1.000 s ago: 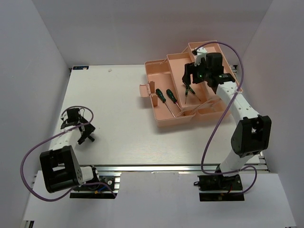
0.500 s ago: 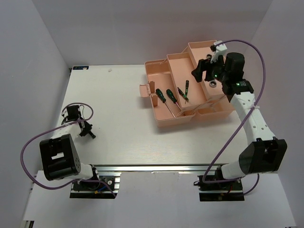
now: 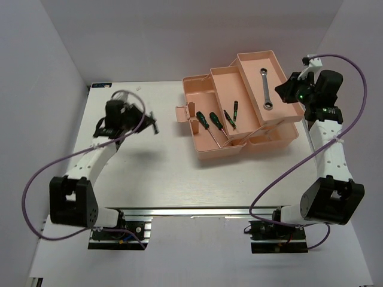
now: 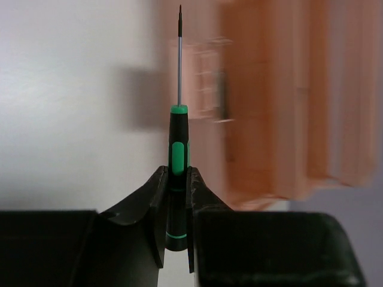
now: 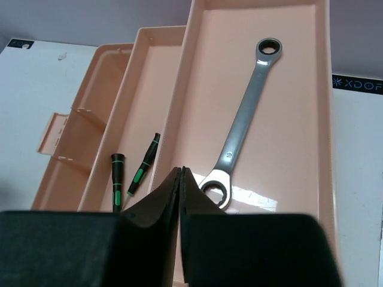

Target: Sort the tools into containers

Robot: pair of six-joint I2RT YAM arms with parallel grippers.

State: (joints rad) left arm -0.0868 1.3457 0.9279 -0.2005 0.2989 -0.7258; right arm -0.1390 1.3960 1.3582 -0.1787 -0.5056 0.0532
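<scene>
White tabletop, plain pale walls all round; left gripper pinches a green-black screwdriver, right gripper closed tight on nothing, near the wrench in the far-right pink tray.

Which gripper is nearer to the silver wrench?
Right. The right gripper hovers just right of the wrench; the left gripper is far to its left, holding a screwdriver.

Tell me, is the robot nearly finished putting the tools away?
Nearly. The wrench lies in the toolbox's top tray, and four screwdrivers lie in the lower trays. The left gripper holds a fifth screwdriver that has yet to go in. The right gripper is shut and empty.
</scene>
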